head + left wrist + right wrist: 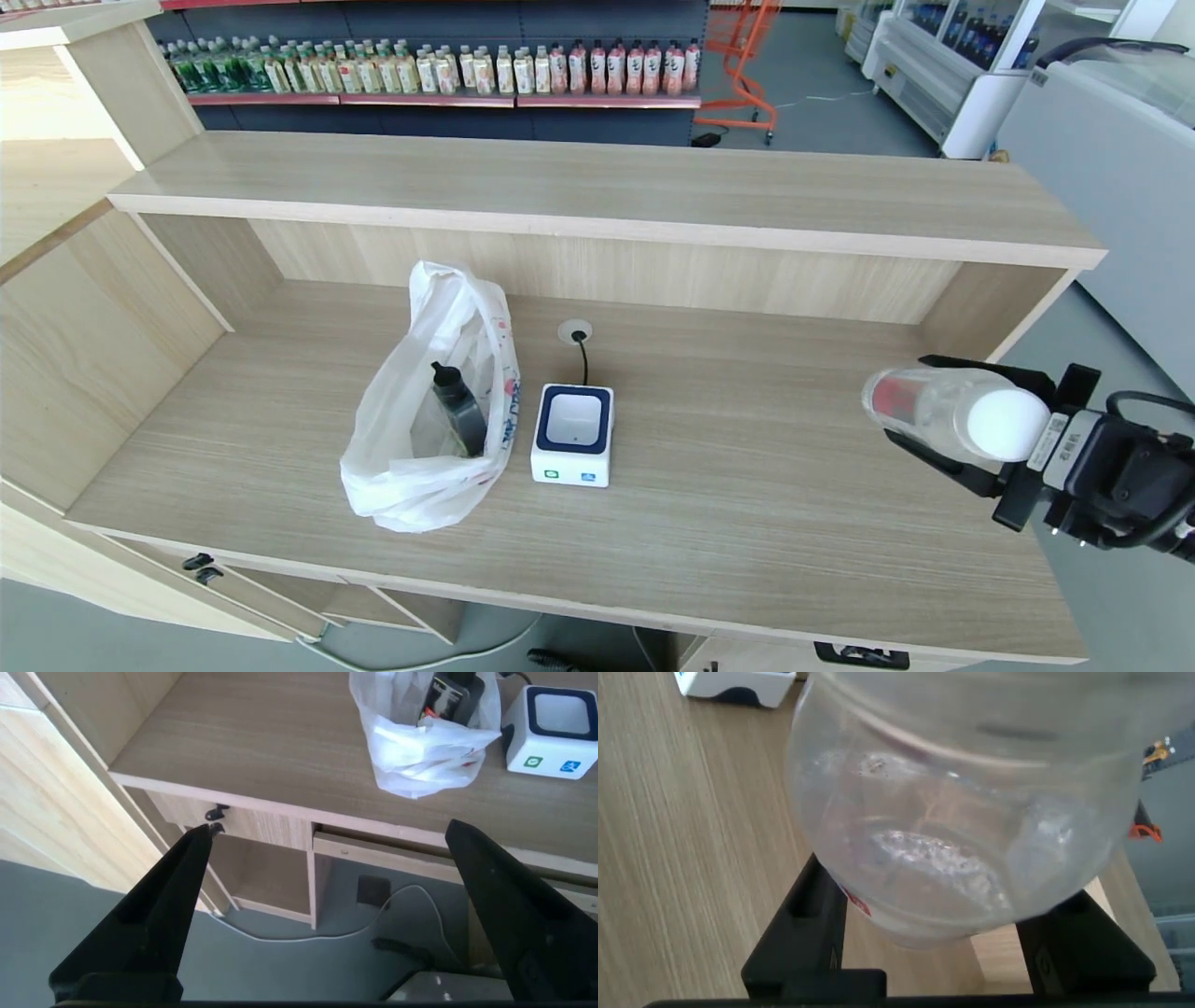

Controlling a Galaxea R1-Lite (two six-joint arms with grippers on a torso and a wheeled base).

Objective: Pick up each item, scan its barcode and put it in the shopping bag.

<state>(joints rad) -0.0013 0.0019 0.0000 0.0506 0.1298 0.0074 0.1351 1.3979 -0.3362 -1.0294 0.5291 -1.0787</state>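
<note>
A clear plastic bottle point(943, 411) with a white cap and a red label lies sideways in my right gripper point(943, 443), held above the counter's right end. Up close its transparent body point(962, 812) sits between the two black fingers point(808, 919). A white plastic shopping bag point(425, 411) stands open at the counter's left-middle with a dark bottle point(457, 406) inside. A white and navy barcode scanner point(572, 435) rests just right of the bag. My left gripper point(327, 915) hangs open beyond the counter's front edge, with the bag point(420, 737) and scanner point(551, 728) farther off.
The wooden counter point(747, 485) has a raised back ledge point(597, 201) and side walls. A cable runs from the scanner to a grommet hole point(575, 331). Bare surface lies between the scanner and the held bottle. Shelves of drinks stand behind.
</note>
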